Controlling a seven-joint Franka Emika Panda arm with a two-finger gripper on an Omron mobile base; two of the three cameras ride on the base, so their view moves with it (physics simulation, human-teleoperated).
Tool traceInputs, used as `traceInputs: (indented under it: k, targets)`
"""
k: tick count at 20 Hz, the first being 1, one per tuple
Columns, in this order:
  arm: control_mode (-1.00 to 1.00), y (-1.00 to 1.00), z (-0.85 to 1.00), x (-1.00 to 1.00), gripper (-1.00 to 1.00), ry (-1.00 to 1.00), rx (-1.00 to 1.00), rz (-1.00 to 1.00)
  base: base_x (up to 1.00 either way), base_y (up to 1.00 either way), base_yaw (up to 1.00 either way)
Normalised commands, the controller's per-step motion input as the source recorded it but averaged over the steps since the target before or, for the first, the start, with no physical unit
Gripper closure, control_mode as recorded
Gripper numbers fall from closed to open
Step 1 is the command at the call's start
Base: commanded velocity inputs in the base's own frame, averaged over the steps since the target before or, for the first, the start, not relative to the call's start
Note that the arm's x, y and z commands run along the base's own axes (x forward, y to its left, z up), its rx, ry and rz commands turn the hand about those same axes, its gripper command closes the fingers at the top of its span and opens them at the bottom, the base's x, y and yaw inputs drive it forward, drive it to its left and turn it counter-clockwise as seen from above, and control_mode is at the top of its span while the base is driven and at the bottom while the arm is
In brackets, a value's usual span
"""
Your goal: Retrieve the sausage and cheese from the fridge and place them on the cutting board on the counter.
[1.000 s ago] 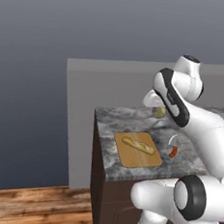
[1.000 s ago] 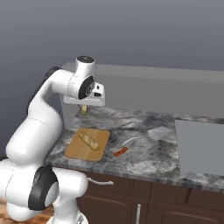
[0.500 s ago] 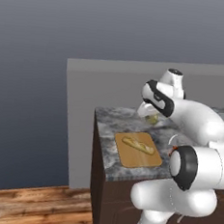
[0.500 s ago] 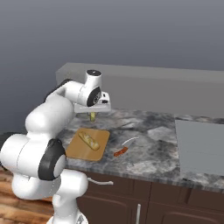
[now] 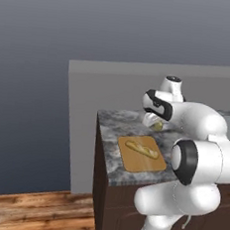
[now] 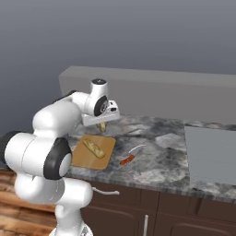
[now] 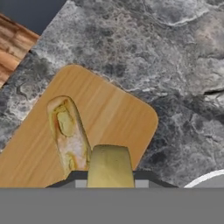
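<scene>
Yellow cheese (image 7: pixel 110 164) clamped in tool (image 6: pixel 102 126), above board (image 7: pixel 111 118) on bench (image 6: pixel 161 147). Likely light, firm, slightly slick; hold flat sides. Bread-like piece (image 7: pixel 68 131) on board.

In the hand view, the cutting board (image 7: pixel 109 118) runs off the lower left edge, so two of its rounded corners are out of sight. A pale yellow block (image 7: pixel 110 166) between the gripper (image 7: pixel 109 177) fingers is just to the right of the near end of a bread-like piece (image 7: pixel 68 133) lying on the board; whether the fingers touch the block cannot be made out. In the left base view, the robot's arm hides the counter (image 5: pixel 112 136) to the right of the board.
</scene>
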Motion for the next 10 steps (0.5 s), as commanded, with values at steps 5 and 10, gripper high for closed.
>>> traceInputs:
  k: [5, 10]
  targets:
    - [-1.00, 0.00, -0.42, 0.31, 1.00, 0.00, 0.00, 0.14, 0.00, 0.00, 0.00]
    - [-1.00, 0.00, -0.43, 0.31, 1.00, 0.00, -0.02, 0.11, 0.00, 0.00, 0.00]
